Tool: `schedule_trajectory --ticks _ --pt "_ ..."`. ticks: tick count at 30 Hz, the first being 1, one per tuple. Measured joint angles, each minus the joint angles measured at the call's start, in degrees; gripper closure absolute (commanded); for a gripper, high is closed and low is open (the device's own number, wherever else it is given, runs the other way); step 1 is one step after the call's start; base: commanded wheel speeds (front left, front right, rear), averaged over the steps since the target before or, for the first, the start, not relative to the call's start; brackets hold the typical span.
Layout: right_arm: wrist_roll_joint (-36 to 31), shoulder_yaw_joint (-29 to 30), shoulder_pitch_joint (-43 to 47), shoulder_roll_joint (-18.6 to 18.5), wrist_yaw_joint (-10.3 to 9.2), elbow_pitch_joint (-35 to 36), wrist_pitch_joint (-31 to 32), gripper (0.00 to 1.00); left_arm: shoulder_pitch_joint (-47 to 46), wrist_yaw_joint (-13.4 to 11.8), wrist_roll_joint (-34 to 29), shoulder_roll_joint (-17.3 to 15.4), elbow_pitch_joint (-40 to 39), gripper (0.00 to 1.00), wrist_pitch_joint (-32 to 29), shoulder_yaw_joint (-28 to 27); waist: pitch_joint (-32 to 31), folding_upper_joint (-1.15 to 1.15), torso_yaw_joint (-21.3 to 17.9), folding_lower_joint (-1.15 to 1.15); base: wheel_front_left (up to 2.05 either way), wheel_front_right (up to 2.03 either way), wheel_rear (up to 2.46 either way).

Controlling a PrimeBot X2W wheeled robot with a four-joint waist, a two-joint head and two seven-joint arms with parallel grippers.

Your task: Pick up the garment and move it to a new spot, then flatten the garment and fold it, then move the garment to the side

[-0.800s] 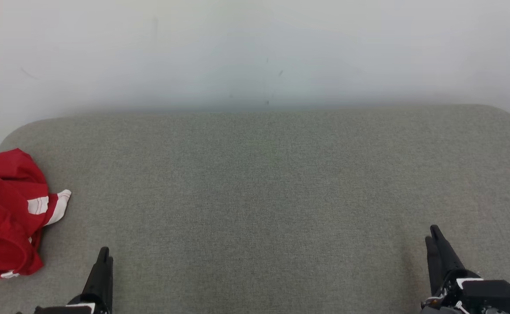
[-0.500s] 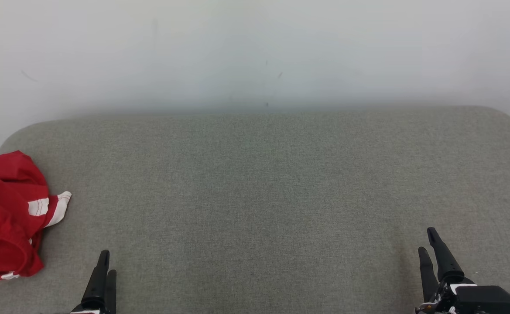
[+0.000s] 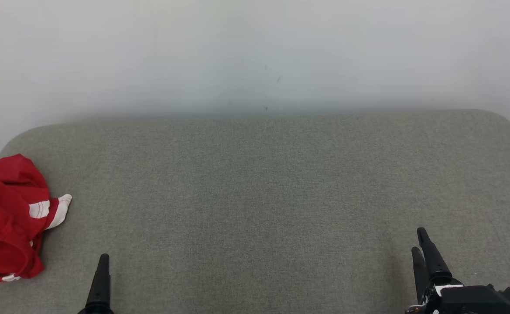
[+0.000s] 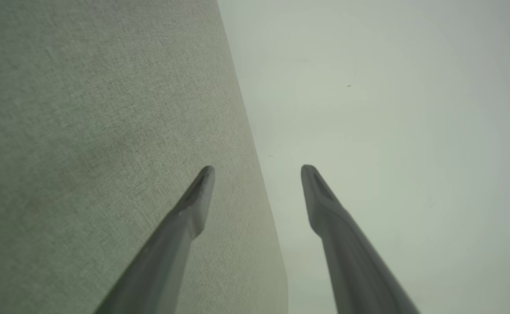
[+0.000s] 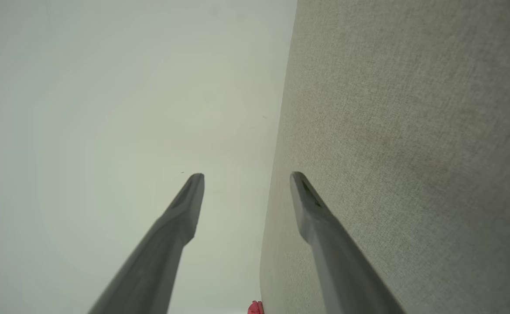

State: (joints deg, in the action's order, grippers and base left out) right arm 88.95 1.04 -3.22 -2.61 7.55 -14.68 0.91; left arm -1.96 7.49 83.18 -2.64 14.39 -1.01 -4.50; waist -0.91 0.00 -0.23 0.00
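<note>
The garment (image 3: 8,218) is a crumpled red heap with white striped trim, lying at the far left of the grey fabric surface (image 3: 263,192) and cut off by the head view's left edge. A small red corner of the garment (image 5: 255,308) peeks in at the bottom of the right wrist view. My left gripper (image 3: 103,266) rises from the lower left, to the right of the heap and apart from it. In the left wrist view the left gripper (image 4: 258,170) has its two fingers spread with nothing between them. My right gripper (image 3: 419,244) stands at the lower right, and the right gripper (image 5: 247,176) is likewise open and empty.
A pale wall (image 3: 255,52) runs directly behind the grey surface. The surface has rounded far corners at left and right. Its wide middle stretch lies between my two grippers.
The head view has tilted slightly, so everything sits a little lower in the picture. Both grippers have sunk toward the bottom edge. The garment lies as before.
</note>
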Motion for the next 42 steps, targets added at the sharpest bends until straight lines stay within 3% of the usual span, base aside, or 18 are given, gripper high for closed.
schedule_trajectory --ticks 10,42 --pt "-7.5 -1.5 0.0 -0.2 0.0 -0.5 -2.3 0.0 0.9 -0.4 -10.2 0.0 -1.0 0.0 2.3 0.7 -0.5 0.0 0.0 0.0 0.0 0.0 0.0" --pt "-46.2 -3.5 -1.3 -0.2 0.0 -5.3 -8.1 0.0 3.2 -3.5 -47.5 -0.1 -4.4 0.0 8.1 4.3 -1.6 0.0 0.2 0.0 0.0 0.0 0.0"
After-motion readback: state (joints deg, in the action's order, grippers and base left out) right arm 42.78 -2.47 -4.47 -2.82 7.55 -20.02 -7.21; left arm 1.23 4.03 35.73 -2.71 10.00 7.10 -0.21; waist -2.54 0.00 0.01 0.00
